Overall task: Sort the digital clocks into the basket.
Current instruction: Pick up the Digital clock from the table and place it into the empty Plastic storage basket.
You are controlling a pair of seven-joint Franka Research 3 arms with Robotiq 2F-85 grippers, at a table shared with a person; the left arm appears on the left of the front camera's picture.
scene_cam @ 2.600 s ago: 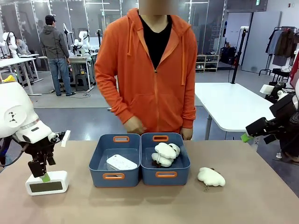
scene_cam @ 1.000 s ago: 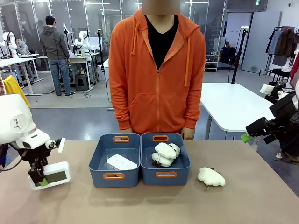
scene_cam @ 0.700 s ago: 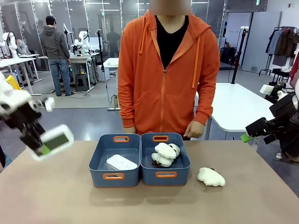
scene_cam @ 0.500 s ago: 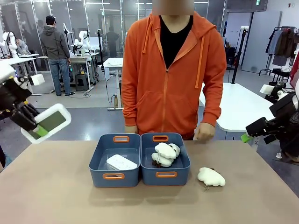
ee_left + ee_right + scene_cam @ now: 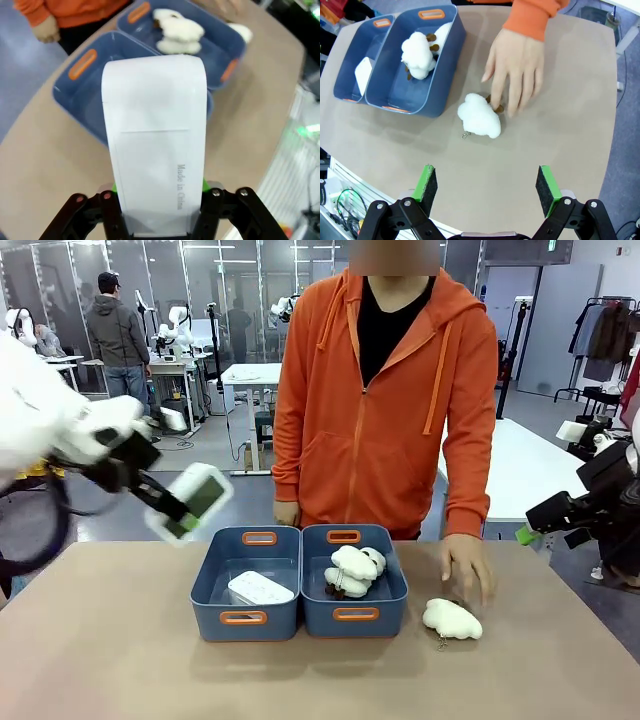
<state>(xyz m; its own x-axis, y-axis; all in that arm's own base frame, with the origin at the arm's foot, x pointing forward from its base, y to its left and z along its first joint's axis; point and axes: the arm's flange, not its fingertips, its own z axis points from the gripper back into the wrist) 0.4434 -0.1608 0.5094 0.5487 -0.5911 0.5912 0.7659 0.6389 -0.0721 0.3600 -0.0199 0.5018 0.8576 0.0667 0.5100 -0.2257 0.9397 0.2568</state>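
Left hand (image 5: 172, 517) lifted clock (image 5: 195, 498) toward baskets, person's hand (image 5: 464, 564) reached plush (image 5: 451, 618)

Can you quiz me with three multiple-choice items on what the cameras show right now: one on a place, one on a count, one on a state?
1. Where is the clock that the left gripper holds?
A. In the air, left of the two tubs
B. On the table by the loose plush toy
C. In the right tub

2. How many clocks lie in the left tub?
A. None
B. One
C. Two

3. How does the right gripper stand?
A. Shut on a plush toy
B. Shut on nothing
C. Open, holding nothing

Answers:
1 A: the held clock hangs tilted above the table, left of the tubs.
2 B: one white clock lies there.
3 C: its green pads stand wide apart over bare table.
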